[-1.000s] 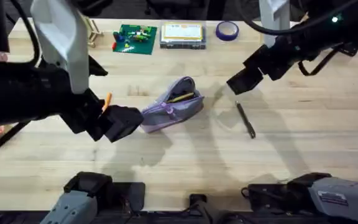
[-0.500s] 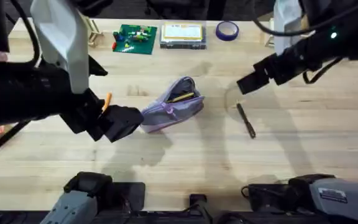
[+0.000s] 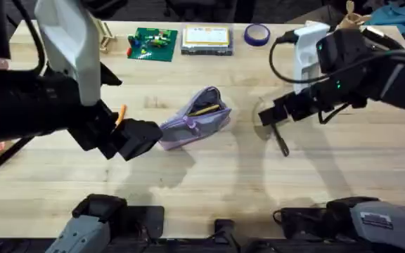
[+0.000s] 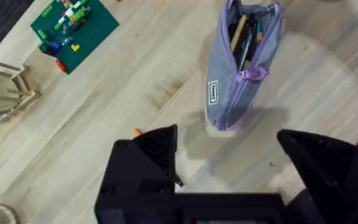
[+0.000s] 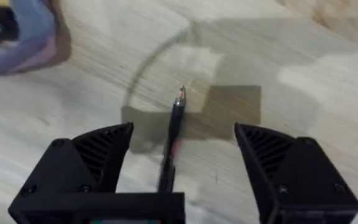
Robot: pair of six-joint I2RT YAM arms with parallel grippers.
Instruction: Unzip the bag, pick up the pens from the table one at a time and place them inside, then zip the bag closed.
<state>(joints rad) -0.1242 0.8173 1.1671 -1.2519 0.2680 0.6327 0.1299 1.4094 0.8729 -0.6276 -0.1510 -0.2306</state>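
the large light wooden butcher-block table (image 3: pixel 209 183) carries everything, its plank strips running across the overhead view. over its left side hangs the left arm, big and dark close under the camera, ending in the left gripper (image 3: pixel 133 138) just beside the near end of the pouch; in the left wrist view (image 4: pixel 235 171) its black fingers stand wide apart with nothing between them. the right arm reaches in from the right edge, and the right gripper (image 3: pixel 269 116) hovers over the upper end of the black pen; in the right wrist view (image 5: pixel 179 165) its black fingers (image 5: pixel 92 155) are spread open on either side of the pen, not touching it as far as can be seen.

the small soft lavender-purple pencil pouch (image 3: pixel 197 118) lies near the middle of the table, slanted, its zipper open along the top, with dark and yellowish slim items showing inside (image 4: pixel 238 59). along the far edge sit a green building-brick plate (image 3: pixel 152 43), a flat clear plastic box (image 3: pixel 206 39) and a roll of purple tape (image 3: pixel 256 34).

the slim black pen (image 3: pixel 280 140) lies on bare wood to the right of the pouch, well apart from it (image 5: pixel 171 134). a slim orange pen (image 3: pixel 121 114) pokes out beside the left arm, left of the pouch, mostly hidden.
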